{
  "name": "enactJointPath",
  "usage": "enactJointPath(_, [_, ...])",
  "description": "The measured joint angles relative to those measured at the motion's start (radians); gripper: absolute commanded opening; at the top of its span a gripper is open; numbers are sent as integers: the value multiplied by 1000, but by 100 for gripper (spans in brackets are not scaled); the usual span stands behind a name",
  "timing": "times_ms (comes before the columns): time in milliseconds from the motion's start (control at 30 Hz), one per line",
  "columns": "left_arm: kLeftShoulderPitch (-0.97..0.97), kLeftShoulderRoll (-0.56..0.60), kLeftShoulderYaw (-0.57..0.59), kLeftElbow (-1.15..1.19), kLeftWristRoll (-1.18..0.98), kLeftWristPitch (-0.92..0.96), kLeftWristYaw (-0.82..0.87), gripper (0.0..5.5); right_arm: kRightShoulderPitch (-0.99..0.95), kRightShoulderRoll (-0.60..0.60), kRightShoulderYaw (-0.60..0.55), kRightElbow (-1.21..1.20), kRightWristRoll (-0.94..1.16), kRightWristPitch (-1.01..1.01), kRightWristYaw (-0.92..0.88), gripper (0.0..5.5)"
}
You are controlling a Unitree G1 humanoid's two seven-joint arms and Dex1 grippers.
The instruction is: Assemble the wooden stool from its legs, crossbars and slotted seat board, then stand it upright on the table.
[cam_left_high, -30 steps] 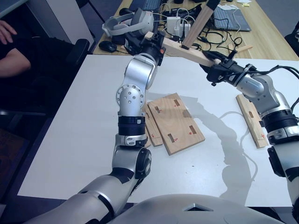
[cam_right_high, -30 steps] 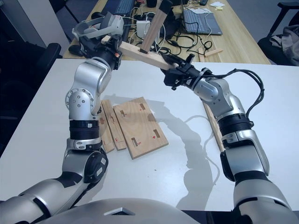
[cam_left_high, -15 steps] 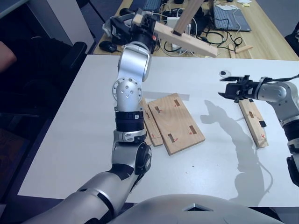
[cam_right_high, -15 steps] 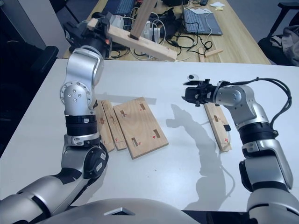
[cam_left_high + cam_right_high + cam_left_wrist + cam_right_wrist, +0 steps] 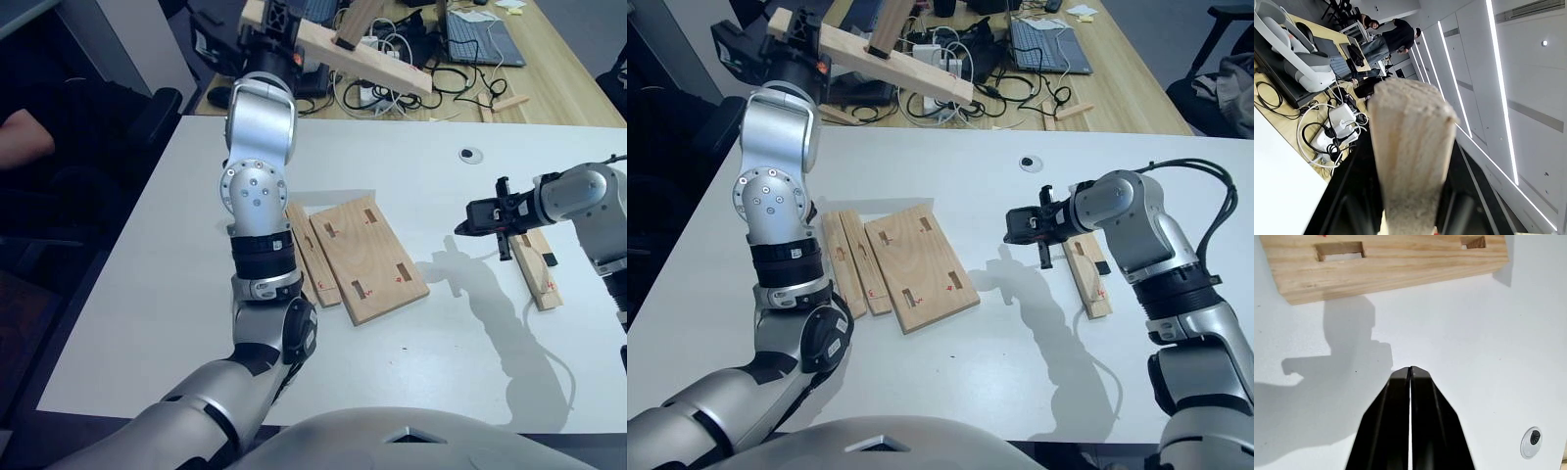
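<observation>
Above the table (image 5: 147, 294), left jaws clamp the wooden frame (image 5: 382, 70); right jaws closed.

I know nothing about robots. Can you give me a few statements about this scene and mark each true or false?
1. The left end effector holds a joined wooden piece high in the air. True.
2. The right end effector grips a wooden bar. False: it is shut on nothing, over the table beside the slotted bar.
3. The seat board lies flat on the table. True.
4. The stool stands finished. False: its parts lie apart.
</observation>
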Motion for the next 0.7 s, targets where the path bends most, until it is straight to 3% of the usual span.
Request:
enactJointPath(367, [7,-14,9,-16,-2,57,10,102,37,205,234,-53,-98,193,62,0])
enactJointPath(600, [17,-13,4,-10,-2,118,6,102,33,400,275,-42,-154,288,-106,0])
enactJointPath(700, [19,-11,5,-4,-1,138,-7,102,33,422,255,-61,-144,344,-134,0])
